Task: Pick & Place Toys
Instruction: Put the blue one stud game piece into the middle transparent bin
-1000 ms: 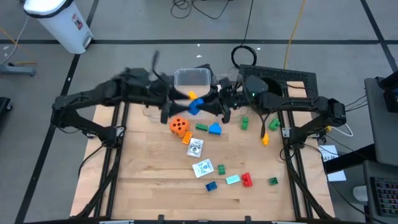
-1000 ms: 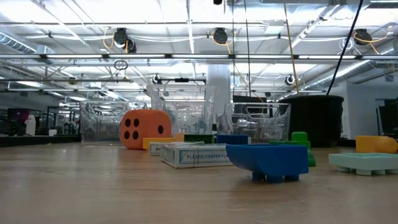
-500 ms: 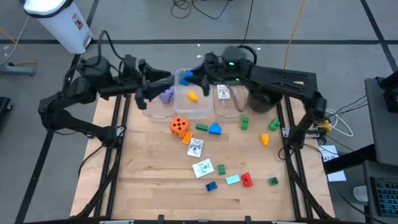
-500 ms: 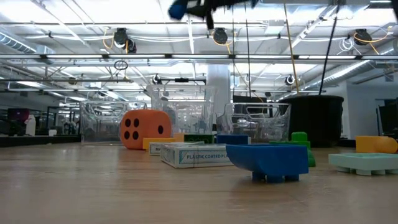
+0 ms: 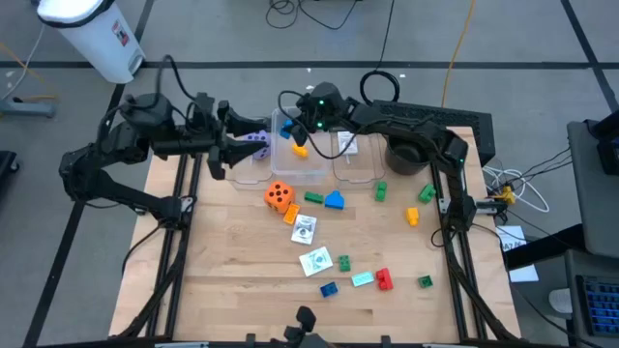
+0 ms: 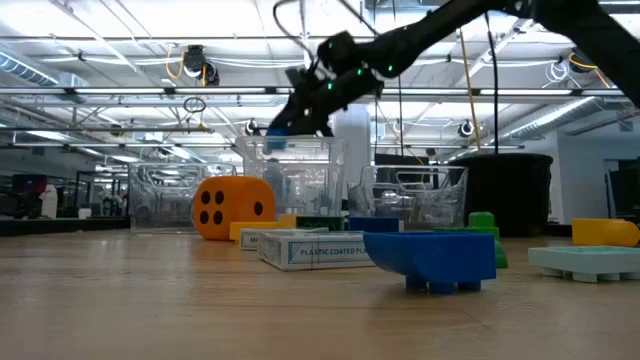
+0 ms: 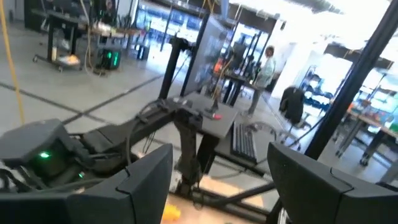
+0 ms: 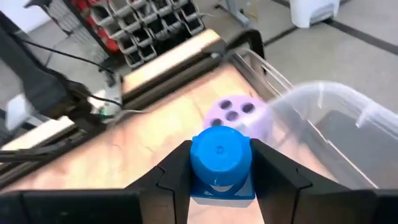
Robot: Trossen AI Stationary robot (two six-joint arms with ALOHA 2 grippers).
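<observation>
1. Blue plastic block (image 8: 220,163) sits pinched between the two fingers of the right claw (image 5: 291,127); in the high view this claw hangs above the far left corner of the clear tub (image 5: 311,172), and in the low view it is barely above the tub rim.

2. Risk one, as I judge it: the block is held over the corner, not over the middle. If the claw lets go from this height, the block may hit the rim and bounce out onto the bench (image 5: 232,280) or off its far edge.

3. Risk two: the round top of the block gives the fingers little flat surface, so it could twist or slip out before the arm is in place.

4. Just beside the tub stands the purple die (image 5: 259,145), and the left claw (image 5: 235,147) waits high above it with its fingers apart and nothing between them. Both arms are near each other here, so a move by either one could bring a collision, or knock the die.

5. Many toys lie on the bench for later: the orange die (image 5: 279,196), green and red blocks, white cards (image 5: 315,261). An orange piece (image 5: 300,150) is already inside the tub
</observation>
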